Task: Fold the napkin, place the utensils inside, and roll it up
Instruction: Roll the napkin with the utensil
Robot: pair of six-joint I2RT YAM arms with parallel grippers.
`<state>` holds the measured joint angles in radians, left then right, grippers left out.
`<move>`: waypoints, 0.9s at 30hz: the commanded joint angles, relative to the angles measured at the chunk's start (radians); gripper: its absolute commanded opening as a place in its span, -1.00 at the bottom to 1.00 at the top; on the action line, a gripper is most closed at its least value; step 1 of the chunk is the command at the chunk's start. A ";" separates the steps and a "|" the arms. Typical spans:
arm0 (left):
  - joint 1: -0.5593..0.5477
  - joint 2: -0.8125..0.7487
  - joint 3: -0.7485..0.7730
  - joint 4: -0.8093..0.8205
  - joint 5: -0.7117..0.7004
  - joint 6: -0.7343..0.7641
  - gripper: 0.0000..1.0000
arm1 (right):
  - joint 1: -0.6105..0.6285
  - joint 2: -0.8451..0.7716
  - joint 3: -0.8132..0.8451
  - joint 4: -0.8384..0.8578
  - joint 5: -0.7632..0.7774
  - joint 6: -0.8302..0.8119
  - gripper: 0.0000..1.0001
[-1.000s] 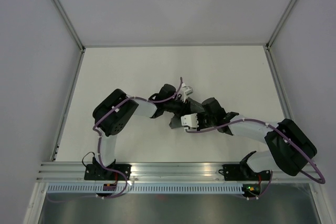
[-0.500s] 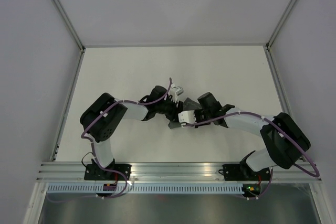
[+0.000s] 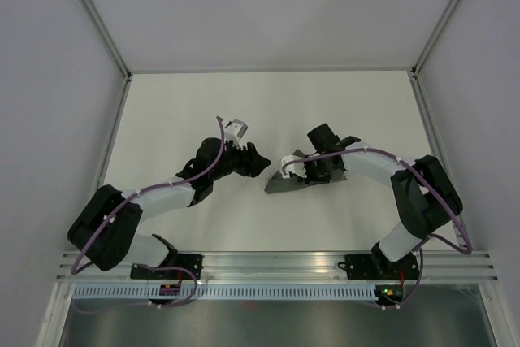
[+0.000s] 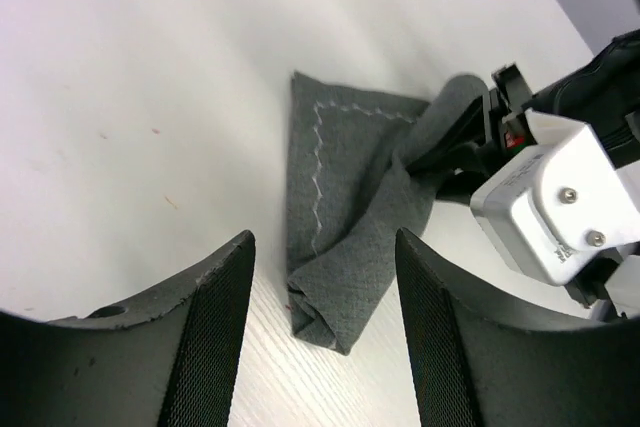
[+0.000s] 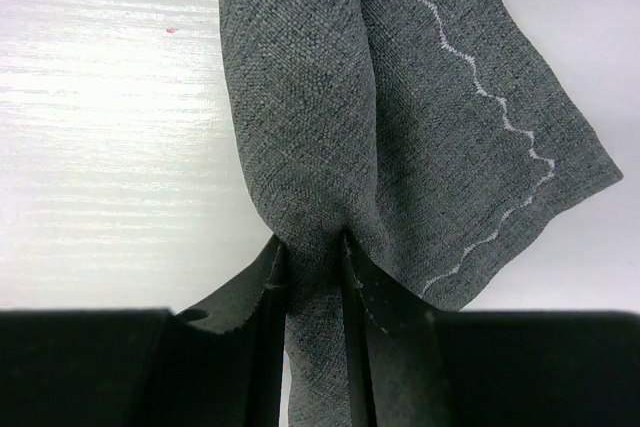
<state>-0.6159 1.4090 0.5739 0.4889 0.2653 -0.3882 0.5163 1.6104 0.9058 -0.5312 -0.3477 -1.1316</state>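
Note:
The dark grey napkin (image 3: 283, 184) lies folded on the white table (image 3: 195, 111), with a wavy light stitched line along its hem (image 4: 318, 162). My right gripper (image 3: 302, 170) is shut on the middle of the napkin (image 5: 318, 147), the cloth pinched between its fingers (image 5: 262, 287). My left gripper (image 3: 262, 162) is open and empty, a little to the left of the napkin's left end (image 4: 335, 317), which shows between its fingers (image 4: 215, 317). No utensils show in any view.
The right gripper's white camera housing (image 4: 545, 192) sits close beside the napkin in the left wrist view. Grey walls and a metal frame (image 3: 106, 160) ring the table. An aluminium rail (image 3: 276, 262) runs along the near edge.
My left gripper has let go of the napkin and drawn back to the left, its arm swinging down and out. The right gripper has kept its hold and barely shifted.

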 commanded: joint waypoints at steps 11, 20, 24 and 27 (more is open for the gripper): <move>-0.275 -0.251 -0.149 0.183 -0.455 0.313 0.29 | -0.102 0.310 0.224 -0.383 -0.102 -0.037 -0.79; -0.452 -0.003 0.012 0.134 -0.428 0.581 0.32 | -0.114 0.401 0.295 -0.405 -0.108 -0.030 -0.81; -0.510 0.215 0.162 0.086 -0.410 0.681 0.35 | -0.114 0.424 0.311 -0.417 -0.102 -0.030 -0.81; -0.513 0.307 0.219 0.089 -0.382 0.692 0.38 | -0.117 0.428 0.318 -0.420 -0.102 -0.031 -0.82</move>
<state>-1.1229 1.6478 0.7307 0.5804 -0.1463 0.1978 0.4053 1.9285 1.2865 -0.9409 -0.5388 -1.1488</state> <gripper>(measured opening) 0.680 0.294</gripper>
